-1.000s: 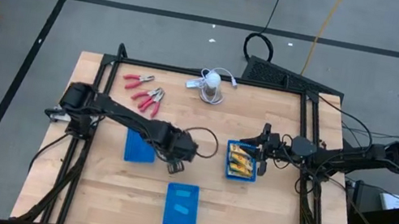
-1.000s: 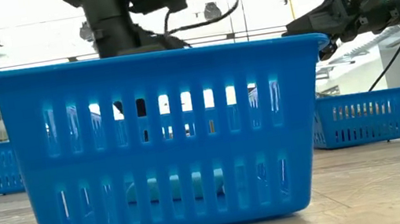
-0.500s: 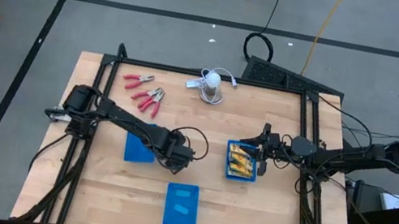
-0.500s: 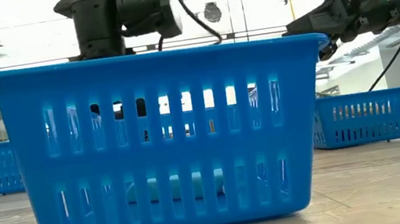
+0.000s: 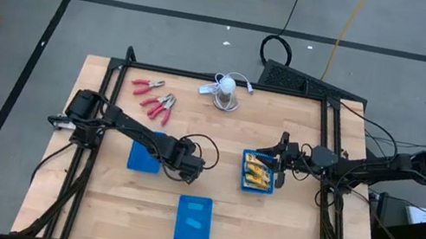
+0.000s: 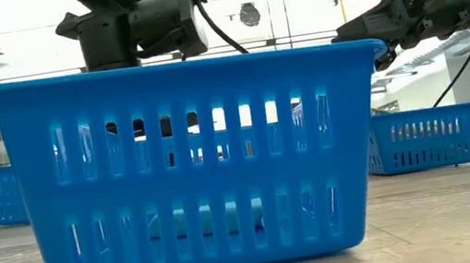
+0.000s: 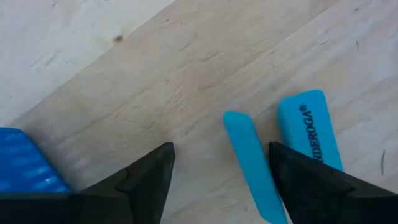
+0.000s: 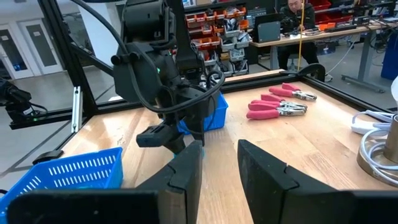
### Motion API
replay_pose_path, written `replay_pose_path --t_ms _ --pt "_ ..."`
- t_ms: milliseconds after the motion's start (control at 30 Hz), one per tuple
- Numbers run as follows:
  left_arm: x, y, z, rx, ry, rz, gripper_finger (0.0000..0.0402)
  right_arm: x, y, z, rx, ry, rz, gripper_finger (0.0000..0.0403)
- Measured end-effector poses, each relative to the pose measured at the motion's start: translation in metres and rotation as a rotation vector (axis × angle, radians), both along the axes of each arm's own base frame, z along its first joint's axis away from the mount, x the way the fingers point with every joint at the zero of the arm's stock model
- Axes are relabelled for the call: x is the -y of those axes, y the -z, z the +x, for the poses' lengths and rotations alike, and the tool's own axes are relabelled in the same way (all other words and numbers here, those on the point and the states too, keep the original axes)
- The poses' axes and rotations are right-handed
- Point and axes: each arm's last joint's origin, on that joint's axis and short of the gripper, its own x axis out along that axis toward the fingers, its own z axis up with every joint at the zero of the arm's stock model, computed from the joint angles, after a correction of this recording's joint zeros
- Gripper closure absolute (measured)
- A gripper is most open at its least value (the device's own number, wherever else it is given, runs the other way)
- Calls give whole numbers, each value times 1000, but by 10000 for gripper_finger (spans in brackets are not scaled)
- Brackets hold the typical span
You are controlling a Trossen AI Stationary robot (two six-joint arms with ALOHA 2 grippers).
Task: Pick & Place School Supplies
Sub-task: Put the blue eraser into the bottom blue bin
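Our left gripper (image 7: 214, 180) hangs spread above 2 blue blocks (image 7: 308, 140) on the table (image 7: 155, 81); we should center on 1 before pinching. Right gripper (image 5: 279, 171), partly open, waits at the basket (image 5: 256, 186).

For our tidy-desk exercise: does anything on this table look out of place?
Two blue blocks lie loose on the bare table beneath the open left gripper, outside any basket. One of them seems tipped on its edge.
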Motion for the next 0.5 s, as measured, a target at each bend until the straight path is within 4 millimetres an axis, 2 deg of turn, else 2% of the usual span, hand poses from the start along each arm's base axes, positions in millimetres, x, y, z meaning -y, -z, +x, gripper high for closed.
replay_pose_path --t_ms 167,500 --pt "0 0 0 3 17 2 179 0 0 0 0 0 0 310" --pt "-1 1 3 20 60 16 307 0 0 0 0 0 0 310"
